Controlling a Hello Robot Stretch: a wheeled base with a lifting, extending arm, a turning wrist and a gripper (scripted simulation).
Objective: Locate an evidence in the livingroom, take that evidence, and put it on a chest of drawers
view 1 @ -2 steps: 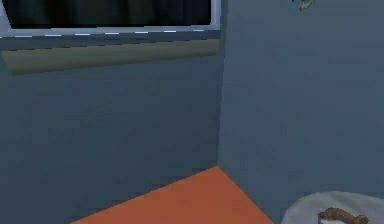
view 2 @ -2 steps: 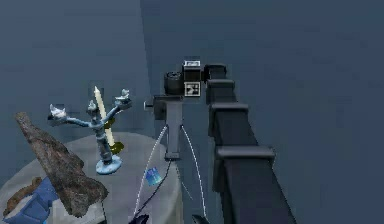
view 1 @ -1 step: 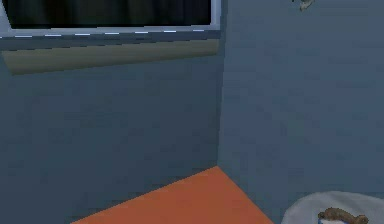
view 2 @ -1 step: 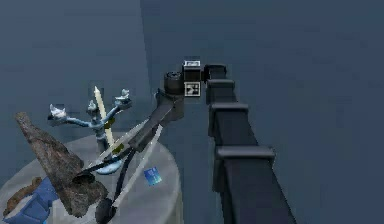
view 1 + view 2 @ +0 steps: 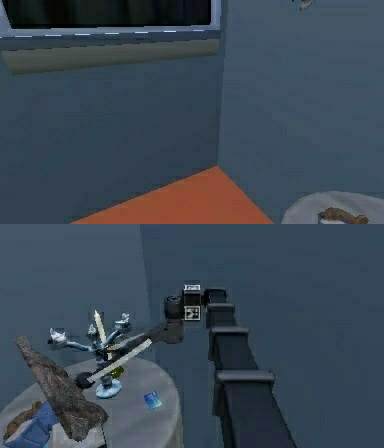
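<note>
Which of the small things on the round table [image 5: 168, 412] is the evidence cannot be told from their shapes. The one nearest the fingers is a pale blue spiked piece [image 5: 93, 344]. It stands toward the table's far side, with short prongs fanning out left and right and a cream, tapered stick rising from its middle. A small yellow bit [image 5: 117, 372] lies just beside its foot.

The gripper [image 5: 105, 374] reaches down and to the left across this piece. Its dark body sits left of the two white marker squares [image 5: 191, 302], and its thin fingers [image 5: 132, 351] slant towards the tabletop. Whether the fingers are spread or pressed together cannot be told. Nor can it be told whether they hold anything, since the spiked piece stands right at them on the table.

The arm [image 5: 240, 374] is a dark square bar in stepped, boxy segments. It rises from the bottom edge and is stretched far out beyond the table's right edge.

Nearer on the table, a small flat blue card [image 5: 152, 401] lies apart from the rest. At the left, a rough, brown, bark-like slab [image 5: 58, 384] leans up to a point over a blue lump [image 5: 28, 431]. The tabletop is smooth and pale grey, and the walls behind it are plain blue-grey.

In the forward view, the table's pale rim [image 5: 305, 208] curves in at the lower right, with a brown lumpy thing [image 5: 342, 215] on it. An orange floor [image 5: 180, 200] meets the blue-grey walls at a corner, below a dark window [image 5: 100, 12] with a pale frame and a tan sill.
</note>
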